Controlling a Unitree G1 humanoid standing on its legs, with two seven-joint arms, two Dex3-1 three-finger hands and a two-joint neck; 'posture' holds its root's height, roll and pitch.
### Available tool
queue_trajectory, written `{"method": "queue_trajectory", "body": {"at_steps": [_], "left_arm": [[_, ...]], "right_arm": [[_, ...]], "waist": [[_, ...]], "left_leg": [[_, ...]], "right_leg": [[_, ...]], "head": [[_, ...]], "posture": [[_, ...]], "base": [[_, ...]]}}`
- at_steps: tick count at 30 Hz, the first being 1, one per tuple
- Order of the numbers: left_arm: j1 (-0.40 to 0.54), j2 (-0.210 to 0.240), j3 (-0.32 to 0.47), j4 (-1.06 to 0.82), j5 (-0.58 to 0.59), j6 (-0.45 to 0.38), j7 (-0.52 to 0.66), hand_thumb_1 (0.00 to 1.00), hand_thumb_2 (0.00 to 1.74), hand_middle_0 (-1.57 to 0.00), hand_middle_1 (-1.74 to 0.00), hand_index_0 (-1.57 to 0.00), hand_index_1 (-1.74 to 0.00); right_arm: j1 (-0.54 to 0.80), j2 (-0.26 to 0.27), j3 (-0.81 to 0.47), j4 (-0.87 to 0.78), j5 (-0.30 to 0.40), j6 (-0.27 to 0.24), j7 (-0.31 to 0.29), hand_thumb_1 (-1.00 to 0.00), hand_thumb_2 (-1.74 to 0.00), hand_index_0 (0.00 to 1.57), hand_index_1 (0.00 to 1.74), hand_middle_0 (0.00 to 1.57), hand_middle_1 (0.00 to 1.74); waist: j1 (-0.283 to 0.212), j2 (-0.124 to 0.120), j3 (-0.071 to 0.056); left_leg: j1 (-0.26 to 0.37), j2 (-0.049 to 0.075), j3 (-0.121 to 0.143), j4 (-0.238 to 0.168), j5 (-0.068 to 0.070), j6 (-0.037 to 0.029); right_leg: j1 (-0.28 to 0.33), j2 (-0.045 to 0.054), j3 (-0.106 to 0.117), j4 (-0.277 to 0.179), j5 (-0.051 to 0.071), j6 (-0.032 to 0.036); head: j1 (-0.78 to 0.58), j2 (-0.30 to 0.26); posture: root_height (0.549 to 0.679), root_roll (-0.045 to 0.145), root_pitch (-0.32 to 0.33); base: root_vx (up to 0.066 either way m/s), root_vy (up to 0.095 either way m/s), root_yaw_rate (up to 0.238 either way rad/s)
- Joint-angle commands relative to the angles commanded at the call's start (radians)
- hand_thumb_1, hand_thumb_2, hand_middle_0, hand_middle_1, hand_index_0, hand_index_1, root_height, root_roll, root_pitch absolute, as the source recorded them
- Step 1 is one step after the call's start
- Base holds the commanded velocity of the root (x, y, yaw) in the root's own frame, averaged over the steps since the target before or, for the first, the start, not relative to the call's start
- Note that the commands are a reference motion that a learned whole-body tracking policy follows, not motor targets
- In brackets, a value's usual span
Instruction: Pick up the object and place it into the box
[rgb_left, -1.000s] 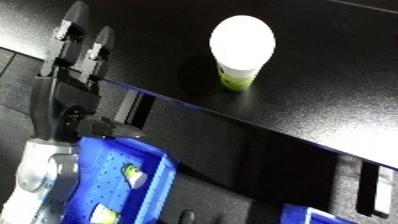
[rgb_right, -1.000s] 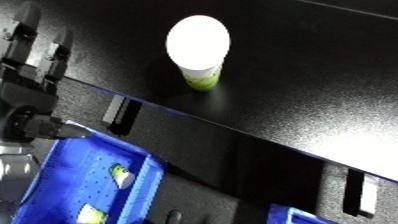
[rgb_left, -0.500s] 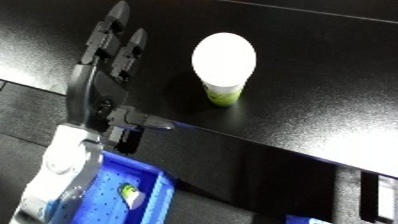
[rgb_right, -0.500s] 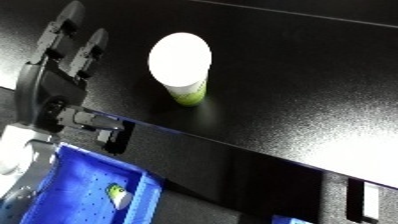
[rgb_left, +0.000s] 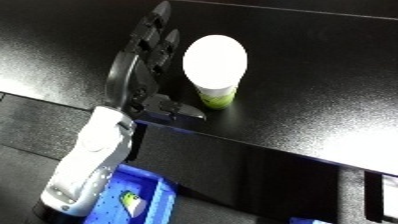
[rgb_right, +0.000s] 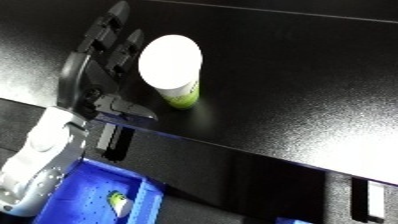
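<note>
My left hand (rgb_left: 142, 70) looks like matt black plastic, my forearm (rgb_left: 89, 160) glossy white shell, the table (rgb_left: 311, 65) faintly speckled black, the bin (rgb_right: 80, 195) smooth blue plastic.

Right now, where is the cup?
The white-lidded cup stands upright on the black table, upper centre of the left eye view, just right of the open left robot hand.

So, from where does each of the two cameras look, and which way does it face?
Left eye view: on the head, facing down at the black table; left hand and white forearm show.
Right eye view: beside it, same downward look; same hand and forearm.
Both share the white-topped, green-based cup standing beside the open hand, and the blue plastic bin below.
</note>
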Motion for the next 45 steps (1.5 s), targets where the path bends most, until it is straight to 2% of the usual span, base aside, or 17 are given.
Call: {"method": "queue_trajectory", "body": {"at_steps": [5,13,19,25,29,37,41,45], "left_arm": [[-0.039,-0.023,-0.033,0.060,0.003,0.003,0.010,0.00,0.00,0.00,0.00,0.00,0.00],[-0.098,-0.053,-0.082,0.153,0.006,0.006,0.014,0.40,0.70,-0.63,-0.70,-0.63,-0.70],[-0.117,-0.066,-0.102,0.200,0.011,-0.007,0.004,0.70,1.22,-1.10,-1.22,-1.10,-1.22],[-0.120,-0.069,-0.106,0.216,0.010,-0.009,-0.004,1.00,1.74,-1.57,-1.74,-1.57,-1.74],[-0.110,-0.067,-0.098,0.208,-0.024,-0.010,-0.008,1.00,1.74,-1.57,-1.74,-1.57,-1.74],[-0.021,-0.079,-0.027,0.090,-0.261,0.004,-0.075,1.00,1.74,-1.57,-1.74,-1.57,-1.74],[0.041,-0.070,0.026,-0.009,-0.256,-0.025,-0.075,1.00,1.74,-1.57,-1.74,-1.57,-1.74],[0.096,-0.041,0.092,-0.099,-0.203,-0.061,-0.058,1.00,1.74,-1.57,-1.74,-1.57,-1.74]], "right_arm": [[-0.011,0.000,0.007,0.001,0.002,0.005,-0.002,0.00,0.00,0.00,0.00,0.00,0.00],[-0.032,0.000,0.020,0.002,0.008,0.003,0.000,0.00,0.00,0.00,0.00,0.00,0.00],[-0.033,0.001,0.025,0.002,0.010,0.002,0.001,0.00,0.00,0.00,0.00,0.00,0.00],[-0.032,0.007,0.030,0.008,0.010,-0.007,0.002,0.00,0.00,0.00,0.00,0.00,0.00],[-0.032,0.009,0.031,0.008,0.007,-0.009,0.000,0.00,0.00,0.00,0.00,0.00,0.00],[-0.014,0.015,0.024,-0.014,0.005,-0.009,-0.029,0.00,0.00,0.00,0.00,0.00,0.00],[0.003,0.014,0.011,-0.029,0.008,-0.013,-0.041,0.00,0.00,0.00,0.00,0.00,0.00],[0.028,0.012,-0.006,-0.044,0.016,-0.024,-0.046,0.00,0.00,0.00,0.00,0.00,0.00]], "waist": [[-0.013,-0.007,0.000],[-0.030,-0.018,0.000],[-0.038,-0.019,0.000],[-0.037,-0.017,0.000],[-0.033,-0.013,0.000],[-0.013,0.004,0.000],[0.004,0.013,0.000],[0.022,0.021,0.000]], "left_leg": [[-0.009,0.004,0.005,0.010,-0.004,0.0020],[-0.022,0.010,0.012,0.025,-0.010,0.0050],[-0.020,0.014,0.015,0.017,-0.009,0.0046],[-0.021,0.013,0.013,0.018,-0.008,0.0043],[-0.021,0.011,0.009,0.019,-0.008,0.0023],[-0.011,0.001,-0.003,0.007,-0.003,-0.0016],[-0.009,-0.005,-0.010,0.000,0.001,-0.0047],[-0.006,-0.011,-0.017,-0.006,0.004,-0.0063]], "right_leg": [[-0.012,0.0032,0.005,0.006,0.001,0.0014],[-0.028,0.0075,0.009,0.011,0.003,0.0041],[-0.030,0.0073,0.011,0.006,0.004,0.0052],[-0.031,0.0054,0.008,0.008,0.004,0.0055],[-0.028,0.0034,0.005,0.009,0.001,0.0037],[-0.010,-0.0047,-0.003,0.005,-0.008,-0.0043],[-0.005,-0.0094,-0.007,0.004,-0.012,-0.0089],[0.000,-0.0116,-0.012,0.005,-0.017,-0.0132]], "head": [[-0.022,0.003],[-0.048,0.009],[-0.062,0.010],[-0.070,0.013],[-0.074,0.018],[-0.057,0.030],[-0.047,0.042],[-0.045,0.055]], "posture": [[0.616,0.023,0.001],[0.615,0.023,0.008],[0.616,0.024,0.011],[0.615,0.026,0.010],[0.615,0.028,0.010],[0.616,0.034,0.008],[0.616,0.038,0.008],[0.617,0.040,0.008]], "base": [[0.010,0.003,-0.053],[0.000,-0.003,-0.053],[-0.003,0.002,-0.014],[-0.008,-0.004,0.005],[-0.013,-0.004,0.033],[-0.019,-0.005,0.086],[-0.031,-0.005,0.094],[-0.025,-0.012,0.098]]}}
